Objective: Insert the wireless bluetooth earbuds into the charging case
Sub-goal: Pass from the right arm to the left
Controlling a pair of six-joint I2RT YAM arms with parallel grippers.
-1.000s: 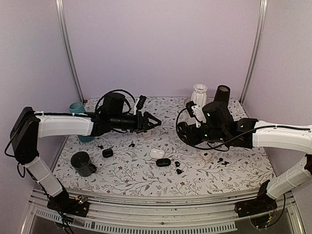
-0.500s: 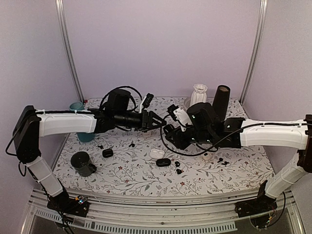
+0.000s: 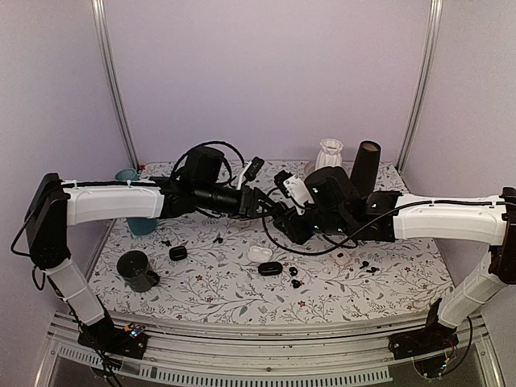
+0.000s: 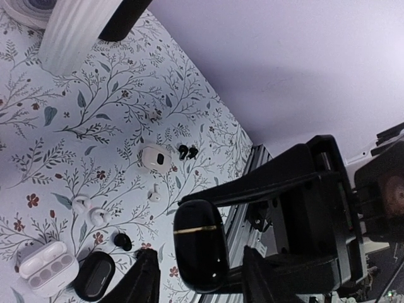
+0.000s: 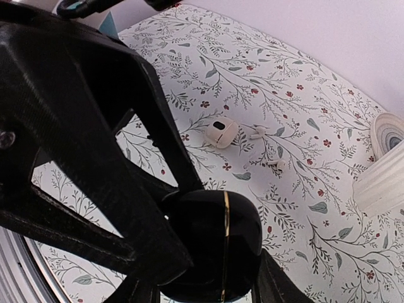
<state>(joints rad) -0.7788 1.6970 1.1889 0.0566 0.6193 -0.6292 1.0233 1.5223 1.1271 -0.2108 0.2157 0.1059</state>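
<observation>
A glossy black charging case with a gold seam (image 5: 221, 249) hangs in mid-air above the table's middle, closed. My right gripper (image 5: 208, 284) is shut on it. My left gripper (image 4: 199, 268) is open, its fingers (image 4: 144, 281) on either side of the case (image 4: 199, 243) with gaps. In the top view the two grippers meet, left (image 3: 262, 201) against right (image 3: 280, 214). Tiny black earbuds lie on the mat: a pair (image 4: 187, 151) by a white case (image 4: 156, 158), and one (image 4: 122, 241) nearer.
On the floral mat (image 3: 201, 282) lie an open white case (image 3: 260, 253), a black case (image 3: 270, 268), a small black case (image 3: 178, 252), and white buds (image 4: 88, 210). A white vase (image 3: 329, 153) and black cylinder (image 3: 365, 165) stand at the back, a dark cup (image 3: 135, 269) and teal cup (image 3: 125, 177) on the left.
My right arm has swung left with the black case to meet my left gripper. My left arm has reached further right, so its open fingers now stand around the case.
</observation>
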